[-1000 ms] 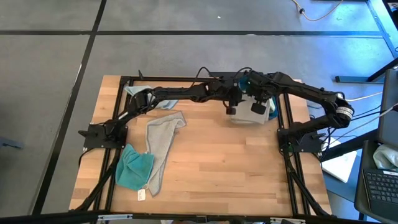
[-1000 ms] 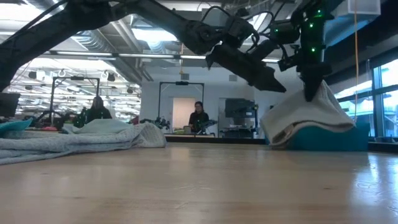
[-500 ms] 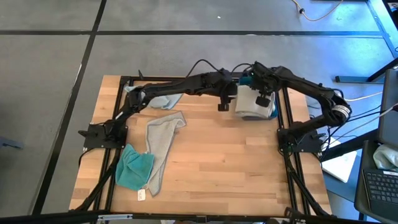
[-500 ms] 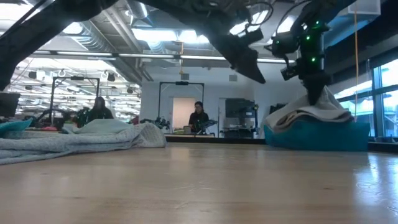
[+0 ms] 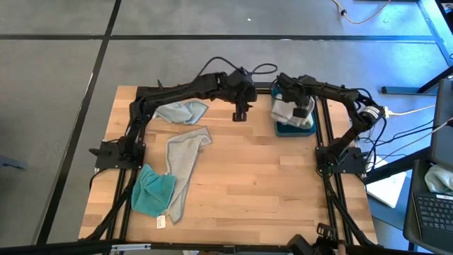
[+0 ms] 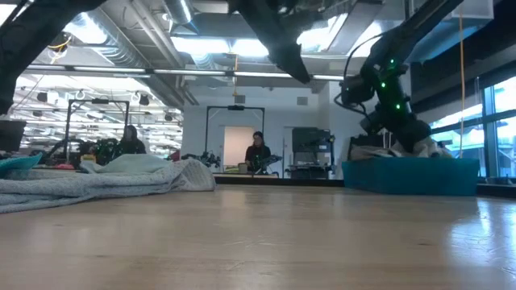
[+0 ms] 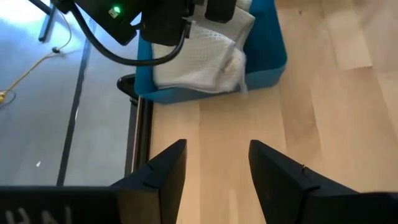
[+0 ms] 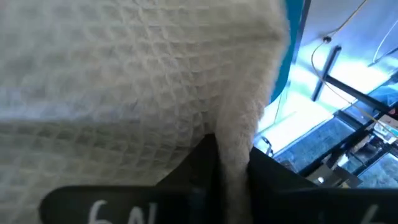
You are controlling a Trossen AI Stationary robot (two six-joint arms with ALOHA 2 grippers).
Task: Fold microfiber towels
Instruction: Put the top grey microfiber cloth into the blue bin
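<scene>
A folded light grey towel (image 5: 285, 110) lies in the blue tray (image 5: 294, 129) at the table's far right. My right gripper (image 5: 303, 111) stands over it, shut on a ridge of the cloth. My left gripper (image 5: 239, 113) hangs open and empty above the table, left of the tray; its wrist view shows the gripper (image 7: 214, 168) over bare wood. A grey towel (image 5: 185, 164) lies spread out at centre left. A teal towel (image 5: 151, 192) lies crumpled near it, and a pale blue towel (image 5: 182, 111) lies at the far left. My right gripper pinches a raised fold of the light grey towel (image 8: 235, 144) between its two fingers (image 8: 198, 163), slanting down from above. How many layers it has cannot be told. The towel rests in the tray, not lifted.
The tray's blue wall (image 6: 407, 176) stands up from the table top at the far right. A black frame rail (image 5: 327, 134) runs along the right edge beside the tray. Bare wood (image 5: 269, 191) lies in the middle and near right. People show in the room beyond the table.
My right gripper has carried the folded grey towel toward the far right and down: it hung draped in front of the tray and now lies inside it. My left gripper has drawn away from the tray, rising and going toward the table's left.
</scene>
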